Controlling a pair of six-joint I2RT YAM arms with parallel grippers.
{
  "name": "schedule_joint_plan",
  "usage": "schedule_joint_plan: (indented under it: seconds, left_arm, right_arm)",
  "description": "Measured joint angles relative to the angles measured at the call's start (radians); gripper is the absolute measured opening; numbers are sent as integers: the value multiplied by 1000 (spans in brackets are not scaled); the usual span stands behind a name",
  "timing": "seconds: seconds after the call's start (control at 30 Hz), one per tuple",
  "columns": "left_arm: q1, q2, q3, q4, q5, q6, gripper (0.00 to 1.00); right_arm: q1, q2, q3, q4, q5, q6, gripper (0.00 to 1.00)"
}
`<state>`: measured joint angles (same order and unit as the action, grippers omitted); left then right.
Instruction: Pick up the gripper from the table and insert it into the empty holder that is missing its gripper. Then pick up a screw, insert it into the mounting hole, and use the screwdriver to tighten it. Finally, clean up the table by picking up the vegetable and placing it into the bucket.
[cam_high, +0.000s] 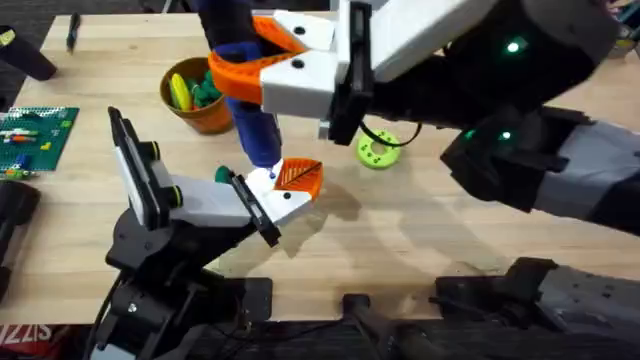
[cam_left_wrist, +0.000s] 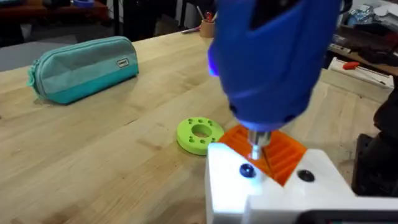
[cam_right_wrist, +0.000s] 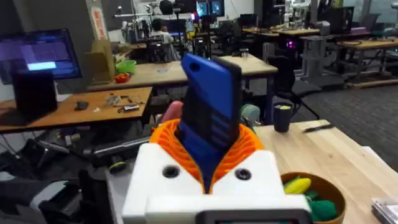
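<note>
Blue and upright, the screwdriver (cam_high: 252, 120) stands left of centre in the overhead frame, clamped between the orange pads of the right gripper (cam_high: 275, 60), which reaches in from the upper right. Its tip bears down on the white block of the holder (cam_high: 262, 200), just beside the orange ribbed face of the gripper (cam_high: 300, 176) already seated there. In the left wrist view the bit meets the white block between two dark mounting holes, so the tightening step seems to be in hand. The left arm's own jaws cannot be judged. The bucket (cam_high: 205, 112) sits at upper left with green and yellow pieces inside; a small dark green vegetable (cam_high: 222, 175) lies beside the holder. Next, the driver should stay square while turning, then the vegetable needs clearing.
</note>
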<state>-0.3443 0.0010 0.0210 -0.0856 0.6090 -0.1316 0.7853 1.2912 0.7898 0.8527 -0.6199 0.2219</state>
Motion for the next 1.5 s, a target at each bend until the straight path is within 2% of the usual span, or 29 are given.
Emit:
schedule_joint_plan:
  seconds: [0.93,1.2,1.5]
  left_arm:
    - [0,0,0,0,0,-4,19]
    - [0,0,0,0,0,-4,18]
    - [0,0,0,0,0,-4,18]
  right_arm:
    - [2,45,0,9,-2,-9,38]
    - [2,44,0,86,-9,-5,38]
    - [2,44,0,74,-11,18,38]
